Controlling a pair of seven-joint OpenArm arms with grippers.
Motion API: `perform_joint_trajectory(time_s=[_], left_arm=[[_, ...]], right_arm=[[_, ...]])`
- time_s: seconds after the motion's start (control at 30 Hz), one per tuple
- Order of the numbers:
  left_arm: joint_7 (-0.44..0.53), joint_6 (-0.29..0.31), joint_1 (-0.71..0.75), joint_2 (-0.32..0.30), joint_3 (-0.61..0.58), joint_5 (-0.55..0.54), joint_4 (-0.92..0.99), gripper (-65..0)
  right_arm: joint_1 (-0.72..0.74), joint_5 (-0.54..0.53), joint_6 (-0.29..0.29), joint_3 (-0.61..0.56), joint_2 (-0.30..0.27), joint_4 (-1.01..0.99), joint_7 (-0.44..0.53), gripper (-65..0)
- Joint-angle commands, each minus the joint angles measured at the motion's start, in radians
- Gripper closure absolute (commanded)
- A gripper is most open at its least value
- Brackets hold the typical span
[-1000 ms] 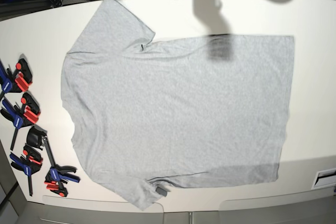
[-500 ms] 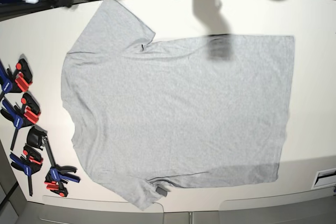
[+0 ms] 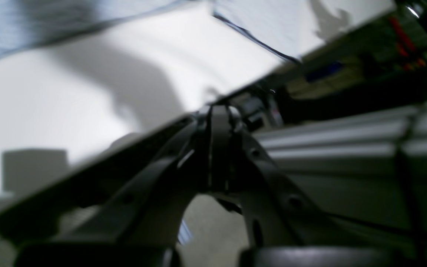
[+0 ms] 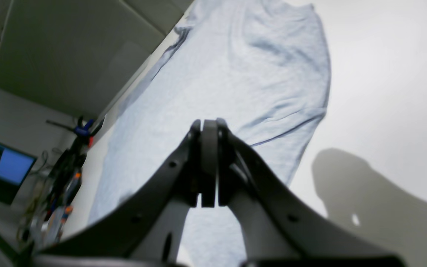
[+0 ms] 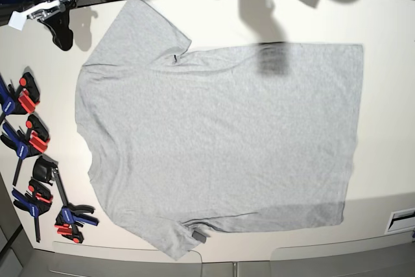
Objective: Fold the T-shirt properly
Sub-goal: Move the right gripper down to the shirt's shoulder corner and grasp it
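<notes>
Right gripper [image 4: 209, 163]: jaws pressed together, nothing between them, hanging above the white table [image 4: 384, 74] just off the shirt's edge. In the base view it shows at the far-left corner [image 5: 61, 34], clear of the cloth. Left gripper [image 3: 219, 148]: jaws also together and empty; its wrist view is badly blurred, so best guess is it sits out past the table's far edge, and the base view only catches a bit of that arm at the top right.

T-shirt [image 5: 220, 147] lies spread flat, plain grey side up, filling most of the table. Collar end faces the base view's left, hem runs straight down the right. One sleeve points to the far edge, the other to the near edge, where a small dark tag [image 5: 200, 235] peeks out. Only light wrinkles near the far sleeve seam.

No fold made yet. Flat spread probably serves as the start pose: every edge and corner is reachable, and both arms parked off the fabric keep it undisturbed. Red-and-blue clamps [image 5: 32, 141] sit in a row along the left table edge, apart from the shirt.
</notes>
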State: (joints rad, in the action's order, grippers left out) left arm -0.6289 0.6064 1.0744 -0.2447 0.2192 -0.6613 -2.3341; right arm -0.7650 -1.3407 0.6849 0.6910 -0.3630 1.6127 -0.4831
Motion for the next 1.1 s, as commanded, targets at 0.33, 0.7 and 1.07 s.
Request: perform_joint_trajectory(time_s=[0.33, 0.7, 1.07], left_arm=[[0.060, 0.008, -0.049, 0.134, 0.337, -0.185, 0.326, 0.0], [0.059, 0.016, -0.050, 0.166, 0.356, -0.185, 0.324, -24.8], [0.004, 0.016, -0.083, 0.166, 0.356, -0.178, 0.325, -24.8]], right_arm=[[0.182, 0.047, 0.013, 0.010, -0.019, -0.218, 0.028, 0.0], [0.221, 0.223, -0.060, 0.010, -0.011, -0.218, 0.040, -22.3], [0.478, 0.343, -0.204, -0.014, -0.057, -0.380, -0.043, -22.3]])
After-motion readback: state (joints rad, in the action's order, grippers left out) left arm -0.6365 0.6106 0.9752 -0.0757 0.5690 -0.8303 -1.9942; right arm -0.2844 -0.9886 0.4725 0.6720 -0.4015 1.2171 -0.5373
